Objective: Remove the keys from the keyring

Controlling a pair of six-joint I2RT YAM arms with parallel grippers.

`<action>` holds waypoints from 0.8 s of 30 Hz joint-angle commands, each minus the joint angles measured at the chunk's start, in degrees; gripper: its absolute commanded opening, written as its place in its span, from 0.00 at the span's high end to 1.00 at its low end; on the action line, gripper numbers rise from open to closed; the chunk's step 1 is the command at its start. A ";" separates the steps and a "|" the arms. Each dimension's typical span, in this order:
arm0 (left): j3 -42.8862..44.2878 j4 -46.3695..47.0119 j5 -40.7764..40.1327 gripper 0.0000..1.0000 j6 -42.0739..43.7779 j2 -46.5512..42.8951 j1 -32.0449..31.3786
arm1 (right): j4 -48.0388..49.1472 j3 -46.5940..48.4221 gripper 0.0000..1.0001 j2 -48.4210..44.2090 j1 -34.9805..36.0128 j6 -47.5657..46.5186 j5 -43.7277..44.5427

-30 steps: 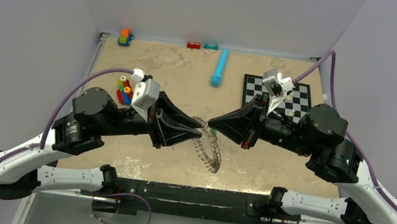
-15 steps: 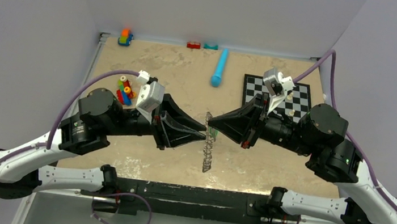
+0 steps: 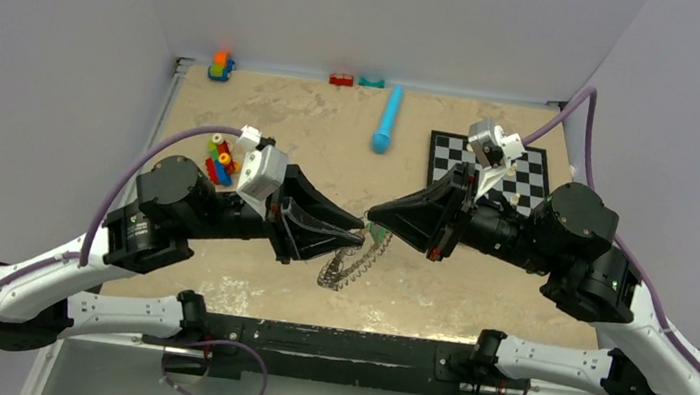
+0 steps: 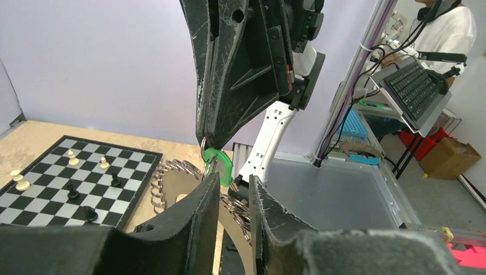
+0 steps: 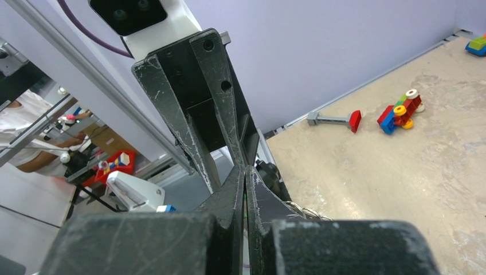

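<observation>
Beige, mottled tabletop (image 3: 275,118) with pale worn patches. At the far left corner, 1 small toy (image 3: 221,65) of orange, green and blue blocks. Along the far edge, near its middle, 1 small red piece (image 3: 341,80) and, just beside, 1 teal piece (image 3: 371,82). A little nearer, 1 blue cylinder (image 3: 387,119), lying flat. Towards the far right corner, 1 chessboard (image 3: 447,154), flat, with a few white pieces (image 4: 22,184) and black pieces (image 4: 90,213) upright on it. Near the left edge, 1 heap of coloured bricks (image 3: 219,159). Around the middle, closer to the near edge, keyring (image 3: 364,258) with keys (image 3: 336,274), tilted, upper part lifted; contact of lower part with the surface not possible to tell.
</observation>
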 commanded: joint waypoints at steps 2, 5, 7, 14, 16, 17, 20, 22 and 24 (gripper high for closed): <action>0.48 2.12 -0.23 0.67 2.03 -0.05 -0.05 | 4.51 3.00 1.00 -0.60 0.17 0.90 -2.06; 0.48 2.64 -0.20 0.66 2.23 -0.27 -0.05 | 4.60 2.99 1.00 -0.51 0.21 0.90 -2.31; 0.60 3.05 0.25 0.69 2.32 -0.15 -0.05 | 4.83 2.87 1.00 -0.47 0.15 0.97 -2.50; 0.67 3.25 0.09 0.72 2.99 -0.36 -0.05 | 5.17 2.91 1.00 -0.25 0.20 1.23 -3.30; 0.77 2.68 -0.79 0.67 3.34 -1.15 -0.05 | 5.18 2.89 1.00 -0.41 0.20 1.25 -3.22; 0.87 2.17 -1.10 0.66 3.52 -1.61 -0.05 | 5.16 2.83 1.00 -0.50 0.19 1.26 -3.09; 1.43 -0.70 -1.25 0.66 4.22 -3.28 -0.05 | 4.96 2.95 1.00 -0.69 0.16 1.25 -2.61; 1.05 -2.06 -1.44 0.66 4.60 -4.86 -0.05 | 4.79 3.23 1.00 -0.69 0.20 1.19 -2.58; 0.12 -2.31 -2.63 0.66 4.96 -6.27 -0.05 | 4.63 3.40 1.00 -0.58 0.20 1.17 -2.75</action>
